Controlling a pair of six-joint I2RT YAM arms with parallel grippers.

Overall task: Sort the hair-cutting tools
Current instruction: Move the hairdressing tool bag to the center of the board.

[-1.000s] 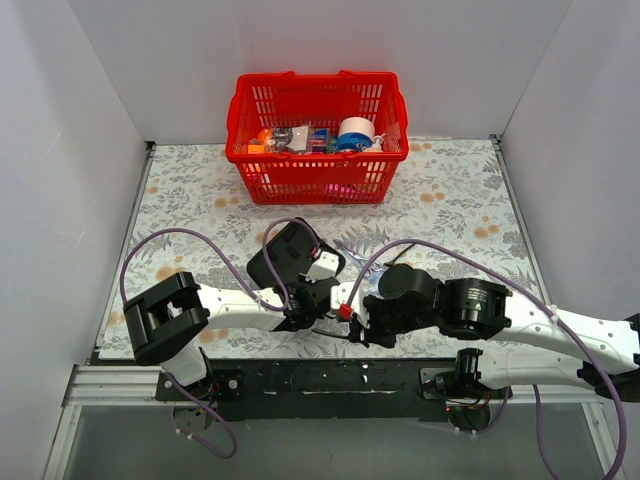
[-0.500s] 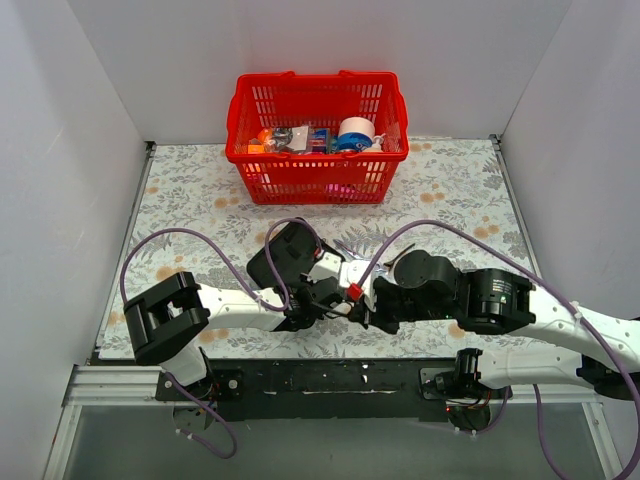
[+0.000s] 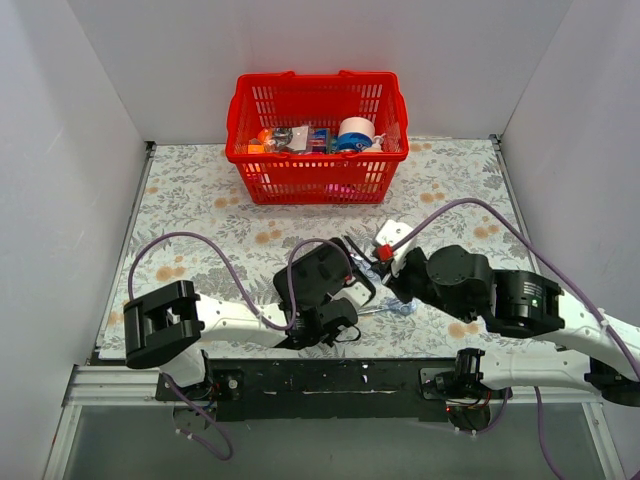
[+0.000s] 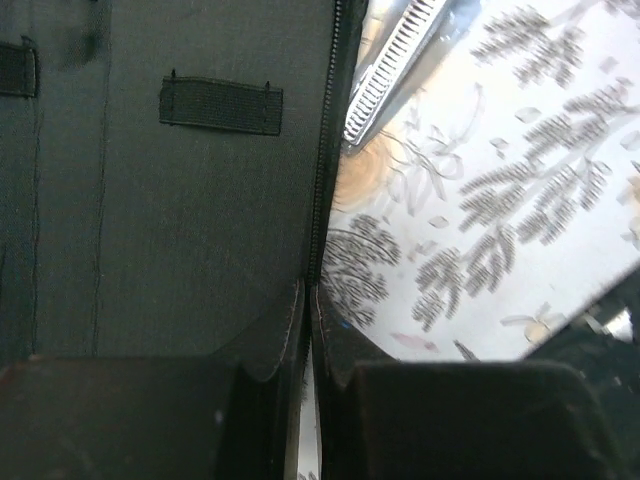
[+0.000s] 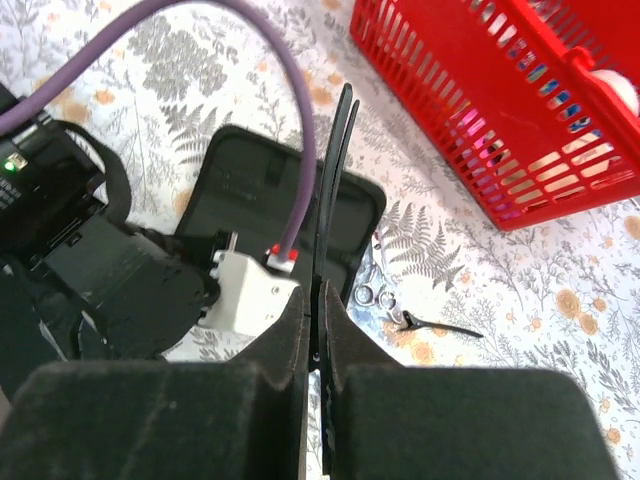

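So the right gripper [image 5: 315, 320] is pinched tight on a slim black clip [image 5: 335, 180]. The two thin prongs stick straight out past the fingertips, and in the top view they point toward about 11 o'clock. The left gripper [image 4: 310, 335] is clamped just as narrow, biting the zip edge of the open black pouch [image 4: 150, 220]. You can see the elastic loops sewn inside the pouch.

The two grippers sit close together, a little toward 6 o'clock from the middle of the flowery cloth [image 3: 200, 190].

The silver scissors [image 5: 375, 285] lie flat on the cloth right off the pouch's 4 o'clock corner. In the top view that puts them at roughly 3 o'clock from the left gripper. I can't tell from here whether it's one pair or two. Just beside them, again at 4 o'clock, there's a short black stick [image 5: 440, 326], also flat on the cloth.

The left wrist camera catches a silver blade with comb teeth [image 4: 390, 60] next to the pouch edge, up at 1 o'clock in that view.

The red basket [image 3: 315, 165] sits at 12 o'clock on the table, well away from all this. A purple cable [image 5: 290, 120] loops over the pouch.
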